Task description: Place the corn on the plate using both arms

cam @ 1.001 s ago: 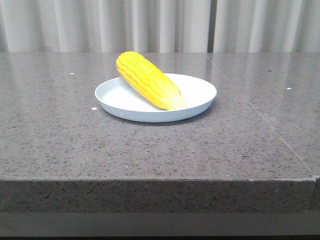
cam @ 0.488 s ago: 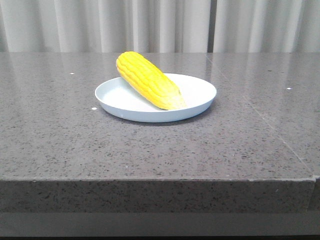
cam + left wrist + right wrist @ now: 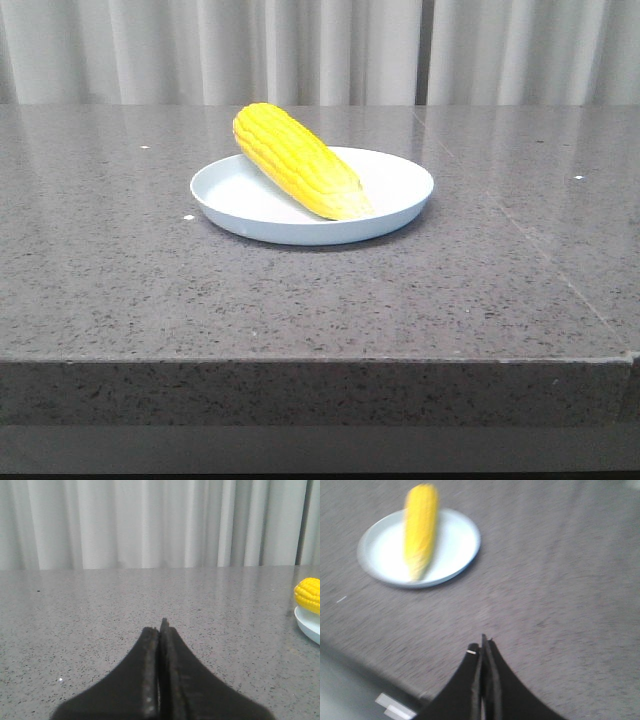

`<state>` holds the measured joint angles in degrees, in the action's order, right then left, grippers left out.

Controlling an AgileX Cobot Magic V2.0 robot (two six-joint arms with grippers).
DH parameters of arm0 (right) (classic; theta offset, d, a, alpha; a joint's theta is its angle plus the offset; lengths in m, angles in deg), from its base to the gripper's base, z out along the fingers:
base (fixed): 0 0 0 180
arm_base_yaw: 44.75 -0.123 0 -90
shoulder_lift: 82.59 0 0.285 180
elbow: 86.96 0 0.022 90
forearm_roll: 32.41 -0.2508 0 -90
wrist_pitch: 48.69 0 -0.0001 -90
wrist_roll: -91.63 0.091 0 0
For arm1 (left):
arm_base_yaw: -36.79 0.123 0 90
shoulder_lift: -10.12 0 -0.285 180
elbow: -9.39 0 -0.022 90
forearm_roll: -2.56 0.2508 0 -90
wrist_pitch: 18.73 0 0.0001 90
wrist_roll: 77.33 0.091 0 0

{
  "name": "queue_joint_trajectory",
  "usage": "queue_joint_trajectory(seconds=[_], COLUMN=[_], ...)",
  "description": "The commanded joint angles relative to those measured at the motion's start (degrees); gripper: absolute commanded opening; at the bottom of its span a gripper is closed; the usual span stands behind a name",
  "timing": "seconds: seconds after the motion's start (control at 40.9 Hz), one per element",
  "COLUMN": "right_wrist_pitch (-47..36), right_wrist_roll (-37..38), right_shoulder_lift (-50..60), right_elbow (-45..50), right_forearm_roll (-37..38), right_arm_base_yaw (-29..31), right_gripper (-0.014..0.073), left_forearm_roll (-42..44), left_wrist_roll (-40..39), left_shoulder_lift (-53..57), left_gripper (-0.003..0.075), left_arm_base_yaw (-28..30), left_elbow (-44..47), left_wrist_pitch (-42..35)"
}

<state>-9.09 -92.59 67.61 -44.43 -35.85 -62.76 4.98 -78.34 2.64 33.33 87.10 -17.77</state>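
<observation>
Where the front view looks across the grey speckled stone table [image 3: 300, 300], the corn [image 3: 297, 162] lies on the plate [image 3: 400, 215], its blunt end overhanging the rim at about ten o'clock, its tapered end at the near rim, right of centre; pale curtains [image 3: 320, 50] hang behind. In the left wrist view, the left gripper [image 3: 160, 627] has its jaws pressed together and empty, the corn at three o'clock. In the blurred right wrist view, the right gripper [image 3: 482, 642] is likewise closed on nothing, the plate at eleven o'clock. The task looks done; I judge the overhanging cob could roll off if a retreating arm nudges the plate.
</observation>
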Motion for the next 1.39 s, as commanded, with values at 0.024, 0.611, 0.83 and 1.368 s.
queue_joint_trajectory(seconds=[0.024, 0.611, 0.83, 1.368], right_wrist_pitch=[-19.0, -41.6, -42.0, -44.5], right_wrist_roll=[-0.4, -0.4, -0.4, 2.3], right_shoulder_lift=[7.1, 23.6, 23.6, 23.6], right_elbow=[9.0, 34.9, 34.9, 34.9], right_forearm_roll=[-0.5, -0.9, -0.9, -2.5], right_arm_base_yaw=[7.7, 19.8, 19.8, 19.8], right_gripper=[-0.0087, -0.0087, -0.0087, -0.0087], left_forearm_roll=[0.1, 0.1, 0.1, 0.1], left_wrist_roll=[-0.5, -0.5, -0.5, -0.5], left_shoulder_lift=[1.0, 0.9, 0.9, 0.9], left_gripper=[-0.0020, -0.0020, -0.0020, -0.0020], left_arm_base_yaw=[-0.3, -0.3, -0.3, -0.3], left_elbow=[1.3, 1.3, 1.3, 1.3], left_wrist_pitch=[-4.7, -4.7, -4.7, -4.7])
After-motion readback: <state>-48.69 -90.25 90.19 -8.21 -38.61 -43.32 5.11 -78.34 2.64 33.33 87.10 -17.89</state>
